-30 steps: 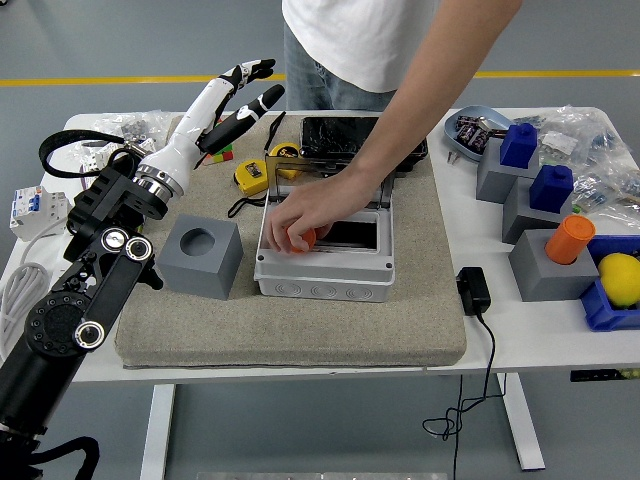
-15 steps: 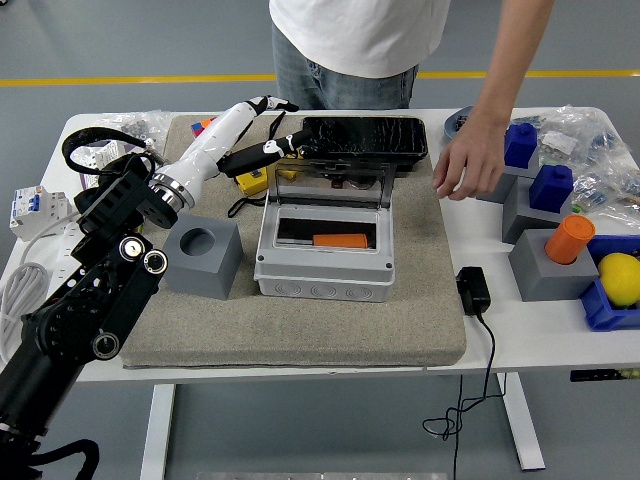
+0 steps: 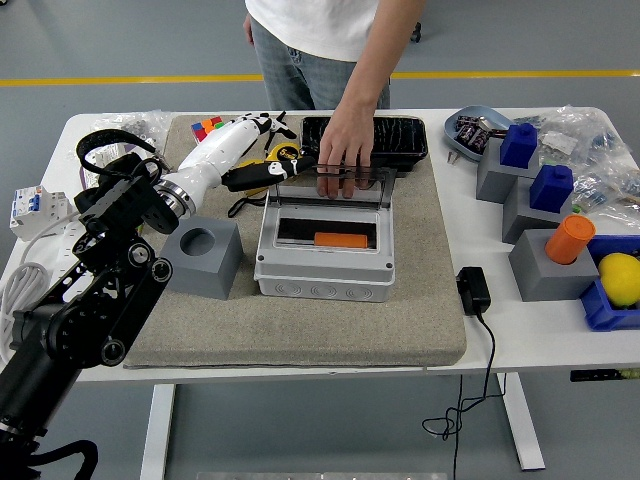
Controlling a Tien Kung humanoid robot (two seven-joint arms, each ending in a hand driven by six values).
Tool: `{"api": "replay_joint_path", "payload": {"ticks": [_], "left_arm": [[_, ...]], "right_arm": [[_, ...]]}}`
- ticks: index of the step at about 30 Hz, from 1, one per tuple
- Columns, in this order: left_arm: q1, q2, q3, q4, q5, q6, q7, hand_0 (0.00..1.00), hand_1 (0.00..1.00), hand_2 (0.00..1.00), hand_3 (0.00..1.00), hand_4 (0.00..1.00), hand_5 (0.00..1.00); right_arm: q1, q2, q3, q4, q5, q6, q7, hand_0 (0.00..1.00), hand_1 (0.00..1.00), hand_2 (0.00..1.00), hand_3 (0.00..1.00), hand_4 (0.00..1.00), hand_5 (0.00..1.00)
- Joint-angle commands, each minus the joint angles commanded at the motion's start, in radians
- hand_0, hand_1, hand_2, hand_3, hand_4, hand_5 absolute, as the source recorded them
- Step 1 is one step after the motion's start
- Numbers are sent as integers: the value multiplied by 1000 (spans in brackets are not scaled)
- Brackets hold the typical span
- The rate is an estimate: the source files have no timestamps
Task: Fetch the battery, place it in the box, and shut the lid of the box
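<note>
Grey floor with a yellow line stretches behind a white surface [image 3: 530,345] that carries a beige mat [image 3: 420,320]. On the mat sits a grey box [image 3: 322,272], open, with the orange battery [image 3: 340,240] lying inside its compartment. Its clear lid [image 3: 330,190] stands raised at the far edge. A person at the far side rests a hand [image 3: 345,155] on the top of the lid. From the left, the robot's left hand [image 3: 262,168] reaches to the lid's left end, fingers extended toward it; whether they touch it I cannot tell. The right arm does not show. Left of the box stands a grey block [image 3: 201,257] with a round hole. On the right, grey blocks hold blue pieces and an orange cylinder [image 3: 570,239], with a yellow fruit [image 3: 620,277] in a blue tray. A black adapter [image 3: 472,290] lies just right of the mat.
</note>
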Motion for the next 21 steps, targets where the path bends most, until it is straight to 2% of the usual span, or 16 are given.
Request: {"api": "replay_joint_path", "payload": {"ticks": [6, 11, 12, 16, 17, 21], "left_arm": [[1, 4, 9, -2, 31, -20, 10, 998, 998, 877, 711, 998, 998], [5, 11, 26, -11, 11, -32, 12, 998, 998, 877, 711, 998, 998], [6, 13, 32, -15, 6, -36, 12, 998, 998, 848, 663, 998, 998], [8, 22, 54, -34, -15, -43, 10, 998, 998, 848, 663, 998, 998], [8, 24, 59, -38, -17, -46, 9, 998, 979, 802, 577, 998, 998], [3, 40, 80, -56, -41, -118, 48, 998, 979, 802, 577, 998, 998]], "right_arm": [[0, 0, -1, 0, 1, 0, -1, 942, 891, 818, 840, 998, 998], [0, -1, 0, 0, 1, -1, -1, 942, 891, 818, 840, 998, 998], [0, -1, 0, 0, 1, -1, -1, 943, 891, 818, 840, 998, 998], [0, 0, 0, 0, 2, 0, -1, 943, 891, 818, 840, 998, 998], [0, 0, 1, 0, 2, 0, -1, 943, 892, 817, 840, 998, 998], [2, -1, 0, 0, 4, 0, 0, 943, 892, 817, 840, 998, 998]]}}
